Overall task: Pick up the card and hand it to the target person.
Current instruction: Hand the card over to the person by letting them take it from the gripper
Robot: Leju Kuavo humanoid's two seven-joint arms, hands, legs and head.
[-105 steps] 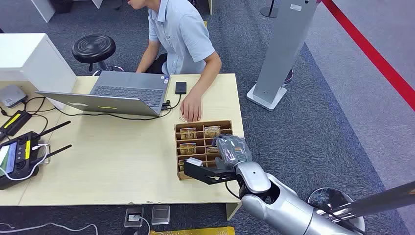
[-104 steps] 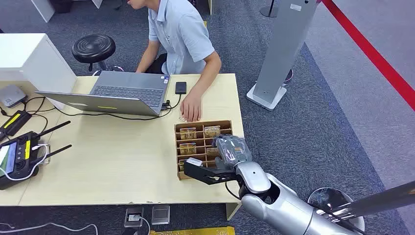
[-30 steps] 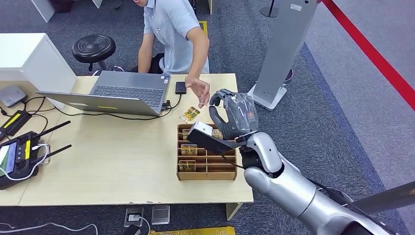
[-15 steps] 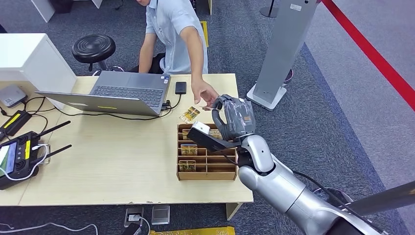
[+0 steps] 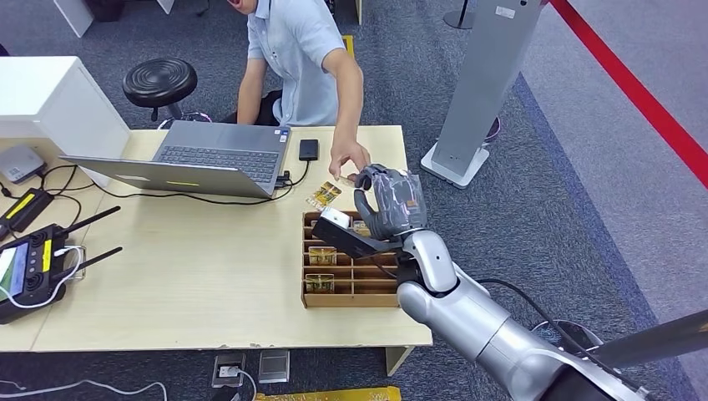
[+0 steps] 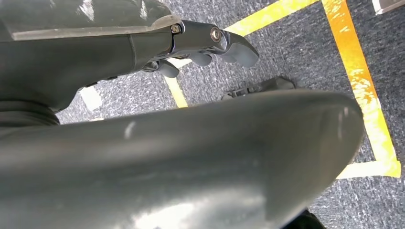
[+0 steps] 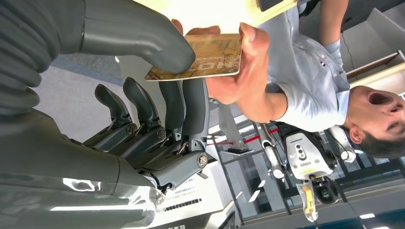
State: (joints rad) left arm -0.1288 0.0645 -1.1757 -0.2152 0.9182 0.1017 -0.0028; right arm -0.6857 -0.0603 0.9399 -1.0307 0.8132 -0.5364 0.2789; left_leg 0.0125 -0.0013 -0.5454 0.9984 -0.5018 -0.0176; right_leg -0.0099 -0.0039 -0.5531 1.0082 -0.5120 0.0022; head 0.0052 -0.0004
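Note:
My right hand [image 5: 391, 200] is raised over the far end of the wooden card tray [image 5: 304, 276], at the table's far right. It pinches a gold-brown card [image 7: 200, 59] between its thumb [image 7: 138, 33] and fingers [image 7: 191, 105]. The person's hand [image 5: 346, 159] reaches across the table from behind the laptop. In the right wrist view that hand [image 7: 239, 71] grips the card's other end, so both of us hold it. In the head view the card [image 5: 344, 180] is a small sliver between the two hands. My left hand [image 6: 205, 43] hangs over the floor, holding nothing.
A few loose cards [image 5: 324, 195] lie on the table just beyond the tray. A laptop [image 5: 209, 154] and a small black box sit in front of the person. A remote controller [image 5: 29, 271] lies at the left edge. A white kiosk stand [image 5: 484, 83] stands right of the table.
My right hand has risen from the tray with the card and edged slightly left. The person's hand came up to it and now grips the card.

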